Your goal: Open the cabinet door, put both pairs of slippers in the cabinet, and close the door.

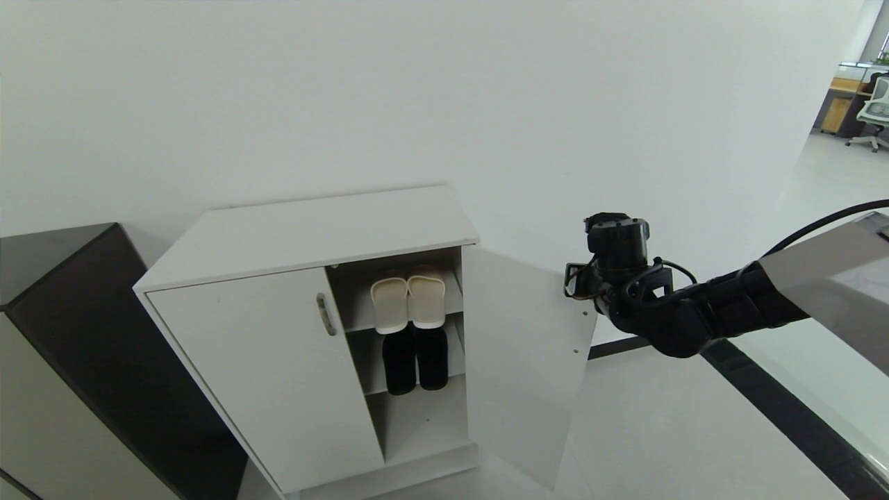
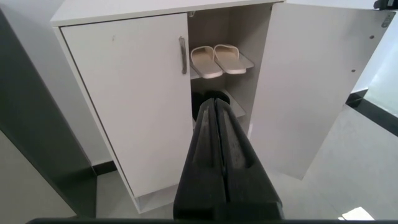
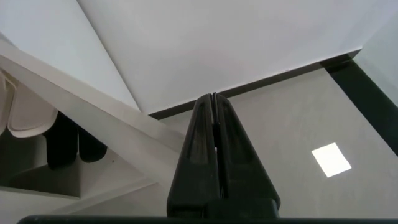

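Smooth white wall (image 1: 417, 90) behind boxy cabinet (image 1: 305, 226), door (image 1: 521, 361) open; left hand (image 2: 216, 109) and right hand (image 3: 214, 102) pinched closed.

One white cabinet (image 1: 312, 222) is counted, fitted with two doors: one shut door (image 1: 271, 375) and one open door (image 1: 521, 361). One handle (image 1: 325, 314) is seen. Two shelves (image 1: 453, 297) are counted inside. Four slippers are counted, in two pairs: two cream slippers (image 1: 408, 304) and two black slippers (image 1: 415, 361). One dark cabinet (image 1: 83, 333) and one office chair (image 1: 871, 111) are counted, along with two hands, the left hand (image 2: 214, 104) and the right hand (image 3: 213, 98).
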Motion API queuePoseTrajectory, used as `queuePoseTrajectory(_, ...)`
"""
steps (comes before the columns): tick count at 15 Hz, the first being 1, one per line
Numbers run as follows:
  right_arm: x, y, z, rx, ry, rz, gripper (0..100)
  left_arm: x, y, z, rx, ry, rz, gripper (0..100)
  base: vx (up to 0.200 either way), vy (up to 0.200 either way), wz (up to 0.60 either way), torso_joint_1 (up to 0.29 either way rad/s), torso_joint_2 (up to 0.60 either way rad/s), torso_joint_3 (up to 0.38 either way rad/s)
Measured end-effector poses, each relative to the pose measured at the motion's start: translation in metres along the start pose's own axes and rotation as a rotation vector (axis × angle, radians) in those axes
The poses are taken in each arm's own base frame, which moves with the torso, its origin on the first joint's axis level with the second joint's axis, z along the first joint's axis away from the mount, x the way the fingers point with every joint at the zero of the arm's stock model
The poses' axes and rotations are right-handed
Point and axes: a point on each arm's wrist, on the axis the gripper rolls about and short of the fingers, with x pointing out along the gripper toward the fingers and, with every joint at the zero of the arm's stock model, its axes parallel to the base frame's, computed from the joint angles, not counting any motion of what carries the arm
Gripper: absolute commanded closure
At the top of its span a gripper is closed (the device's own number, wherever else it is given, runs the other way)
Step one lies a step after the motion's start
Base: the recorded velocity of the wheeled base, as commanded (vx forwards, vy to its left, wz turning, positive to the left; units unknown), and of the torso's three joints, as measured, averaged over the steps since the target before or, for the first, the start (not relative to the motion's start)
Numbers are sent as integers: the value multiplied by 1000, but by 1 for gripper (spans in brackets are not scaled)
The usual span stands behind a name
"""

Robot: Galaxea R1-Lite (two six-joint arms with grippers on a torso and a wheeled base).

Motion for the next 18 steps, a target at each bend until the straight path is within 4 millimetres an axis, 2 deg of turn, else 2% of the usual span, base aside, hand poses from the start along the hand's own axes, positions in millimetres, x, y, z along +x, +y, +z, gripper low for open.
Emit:
queuePoseTrajectory(3, -7, 2, -3, -9, 10, 9, 100, 0, 0, 0, 0, 0, 0, 100, 0, 0, 0, 0, 0, 0)
queuePoseTrajectory(7, -32, 9, -9, -39, 34, 46, 100, 0, 0, 0, 0, 0, 0, 100, 0, 0, 0, 0, 0, 0)
queuePoseTrajectory(14, -118, 56, -17, -97, 31, 239, 100, 0, 0, 0, 0, 0, 0, 100, 0, 0, 0, 0, 0, 0)
queuePoseTrajectory(18, -147, 58, -14, -109, 26, 314, 100, 0, 0, 0, 0, 0, 0, 100, 0, 0, 0, 0, 0, 0)
